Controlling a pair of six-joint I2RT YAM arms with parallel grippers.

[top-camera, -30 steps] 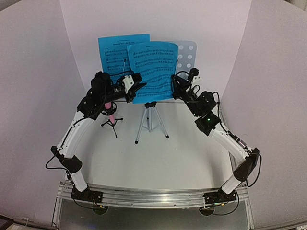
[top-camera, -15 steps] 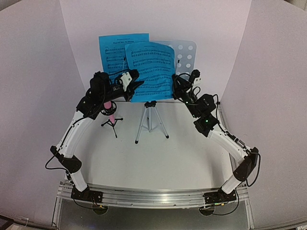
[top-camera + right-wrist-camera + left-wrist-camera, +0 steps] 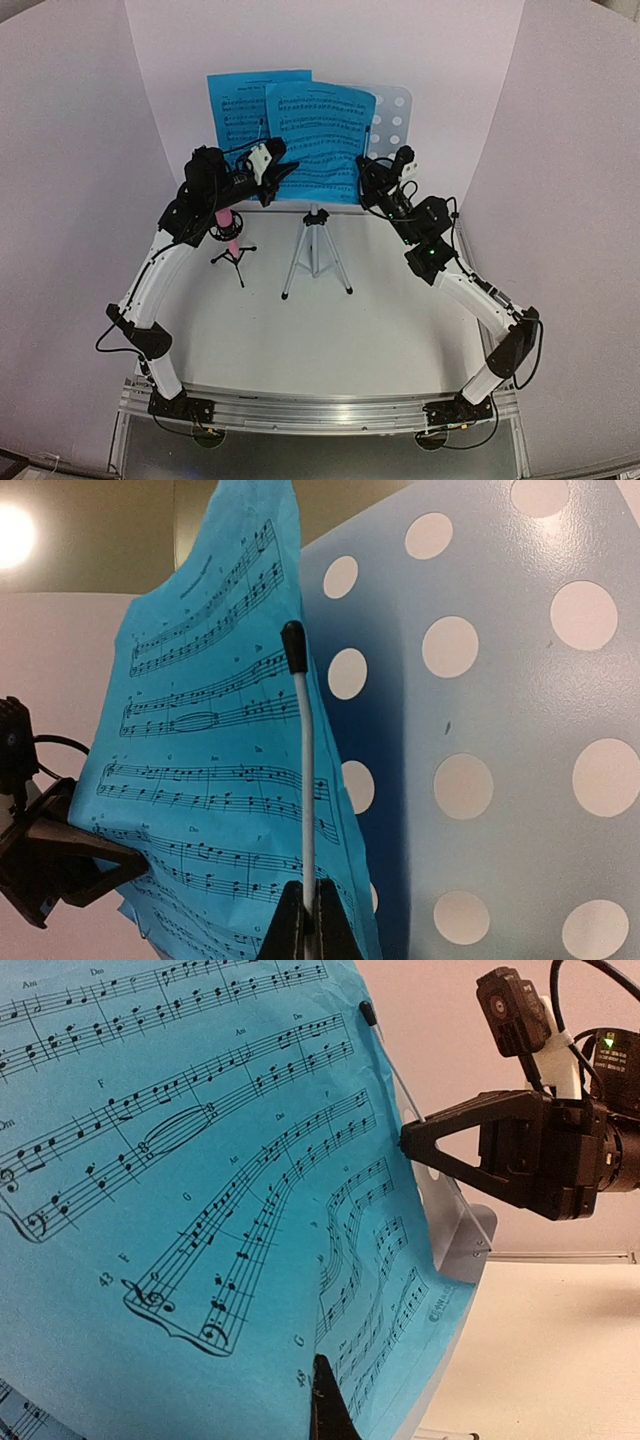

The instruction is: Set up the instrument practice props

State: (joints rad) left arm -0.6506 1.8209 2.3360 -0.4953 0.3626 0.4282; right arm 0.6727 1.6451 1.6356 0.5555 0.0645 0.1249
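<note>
The pale perforated stand desk stands on a silver tripod at the back. One blue sheet leans on its left half. The second blue sheet lies over the middle. My left gripper is shut on this sheet's lower left edge. In the left wrist view one black finger shows in front of the paper. My right gripper is shut on the stand's white wire page holder, which crosses the sheet's right edge beside the desk.
A pink microphone on a small black tripod stands on the table below my left arm. White backdrop walls close in behind and at both sides. The right gripper's fingers show by the desk's edge in the left wrist view.
The second sheet has moved up and a little right against the desk with my left gripper. My right gripper has shifted slightly left at the desk's lower edge.
</note>
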